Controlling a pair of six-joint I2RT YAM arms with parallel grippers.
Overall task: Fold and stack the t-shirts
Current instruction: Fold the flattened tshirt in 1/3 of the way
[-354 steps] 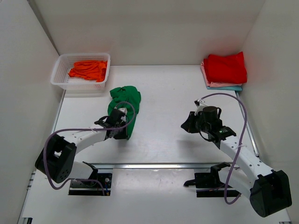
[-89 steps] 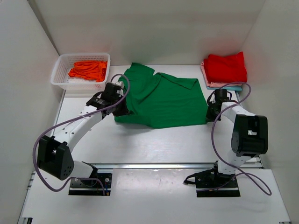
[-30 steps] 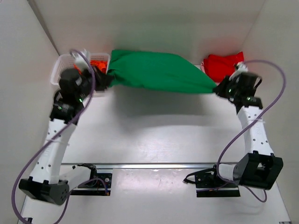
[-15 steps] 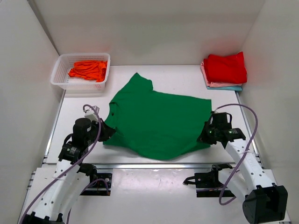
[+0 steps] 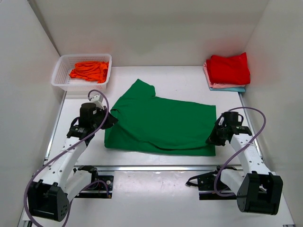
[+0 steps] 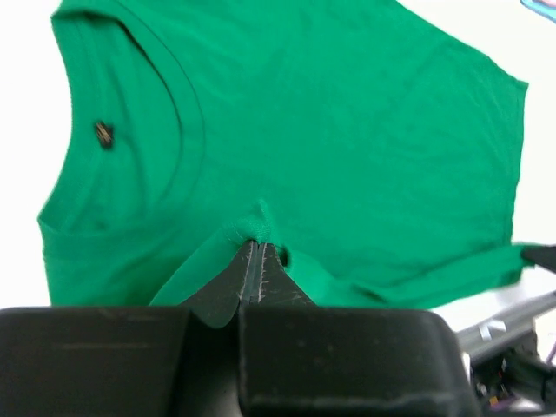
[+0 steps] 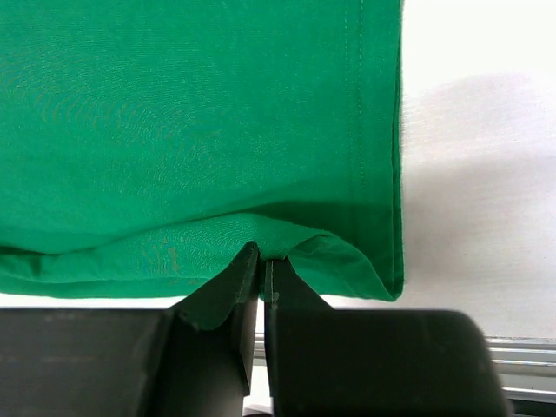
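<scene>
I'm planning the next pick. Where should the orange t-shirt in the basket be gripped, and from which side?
Take a raised fold near the middle of the orange t-shirt, coming straight down. It lies crumpled in the white basket, whose walls block a sideways approach; its bunched ridges give cloth to pinch. The left end effector, shut on the green t-shirt, looks nearer.

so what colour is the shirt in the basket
The shirt is orange, clearest in the top view.

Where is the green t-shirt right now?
In the top view, the green t-shirt lies spread mid-table between the left gripper and right gripper, whose jaws are shut on its two side edges.
</scene>
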